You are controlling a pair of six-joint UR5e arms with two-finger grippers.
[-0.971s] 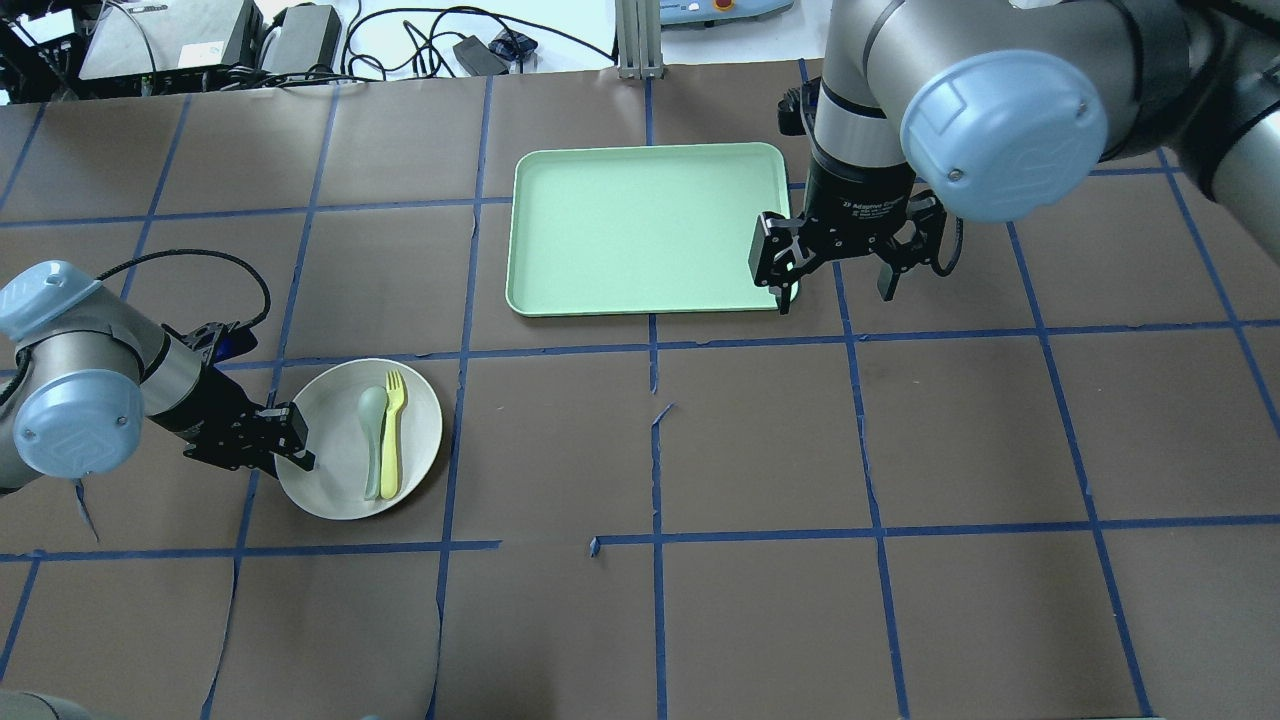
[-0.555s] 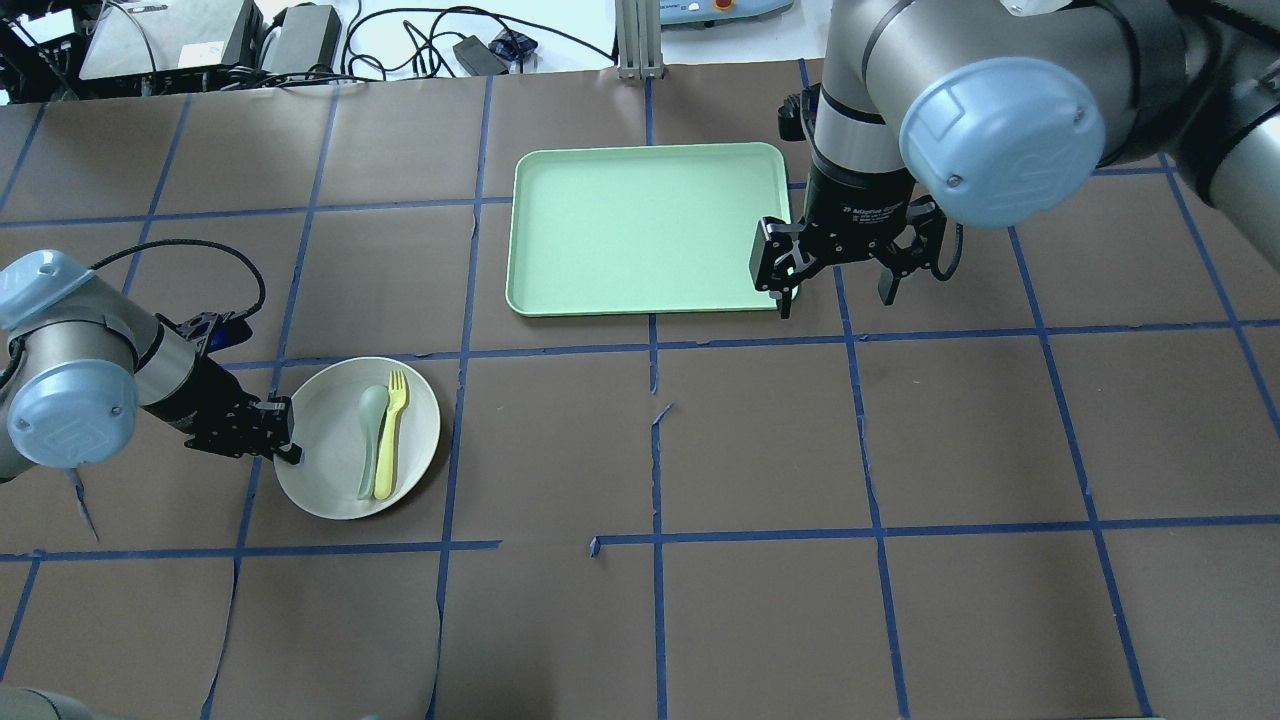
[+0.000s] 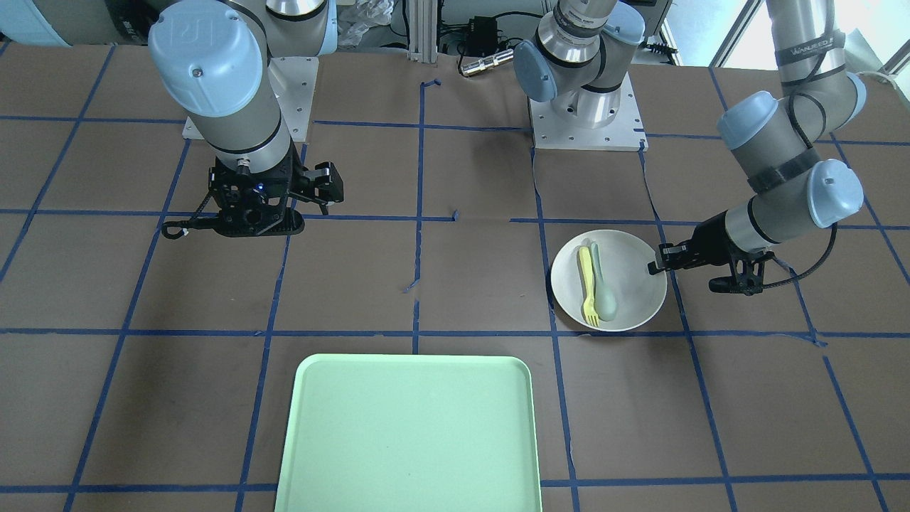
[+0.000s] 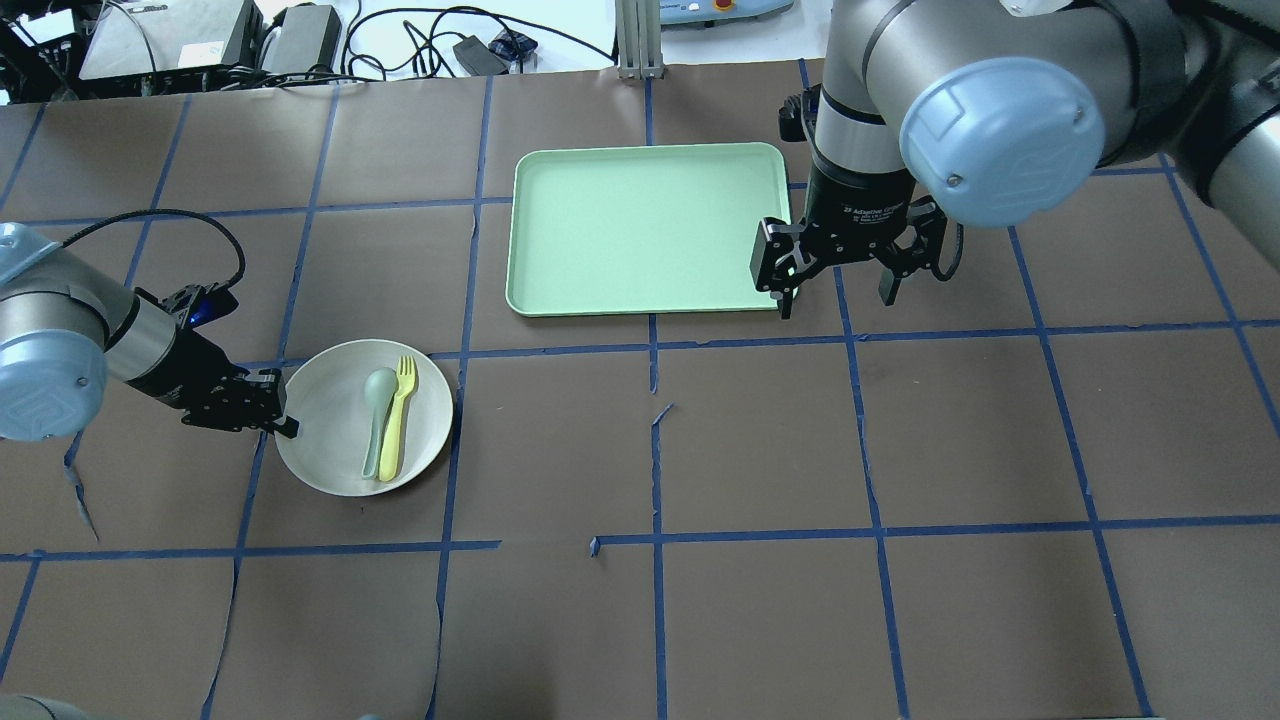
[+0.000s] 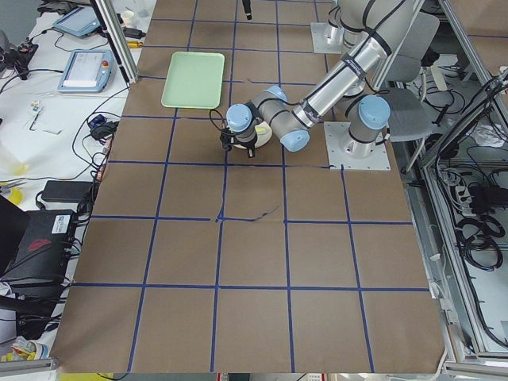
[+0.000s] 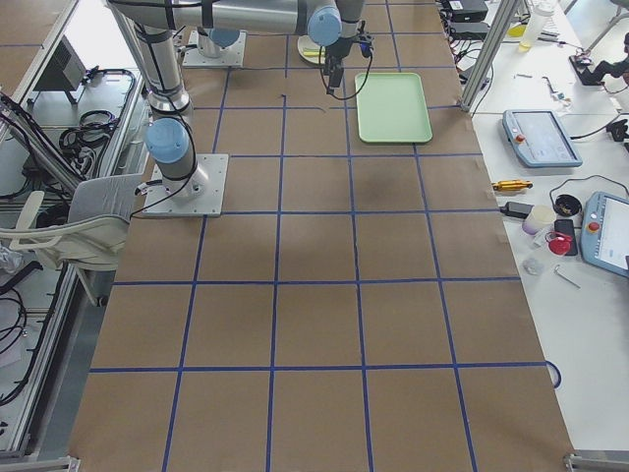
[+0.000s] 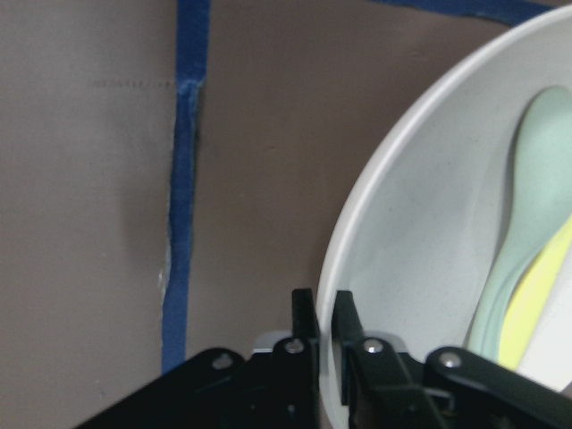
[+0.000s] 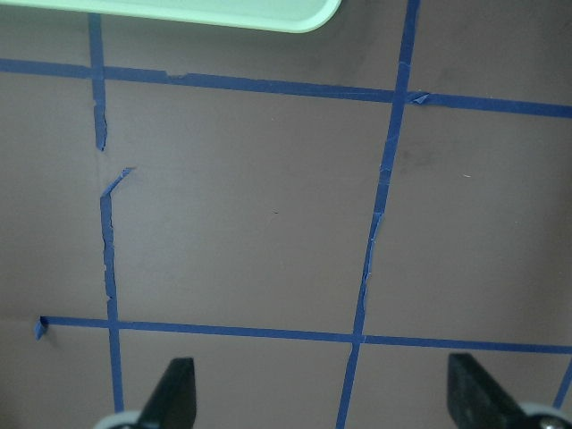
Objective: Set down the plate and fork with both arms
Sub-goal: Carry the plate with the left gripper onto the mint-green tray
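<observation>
1. Overhead exterior view: the table [image 4: 760, 440], brown paper gridded with blue tape [image 4: 658, 600], carries everything.
2. My right arm [image 4: 1000, 120] comes in from the far right. My left arm [image 4: 60, 350] lies low at the left edge.
3. Tray [image 4: 640, 230]: mint green, rectangular, flat on the table at far centre.
4. Plate [image 4: 320, 435]: round, off-white, at the near left and well apart from the tray. I cannot tell whether it rests fully on the paper or is tipped.
5. Right claw [image 4: 837, 290]: points down, just off the tray's near right corner. It is spread wide with nothing between. The wrist camera shows both fingertips [image 8: 176, 389] far apart over bare paper and tape.
6. Left claw [image 4: 285, 427]: at the plate's left rim. The wrist camera shows my fingers [image 7: 347, 326] pressed onto the rim, one inside and one outside, pinching it.
7. Spoon [image 4: 375, 425]: pale grey-green, lying in the plate with its bowl toward the far side, on the fork's left and touching it.
8. Fork [image 4: 397, 420]: pale yellow, lying in the plate on the spoon's right, tines far, handle near.
</observation>
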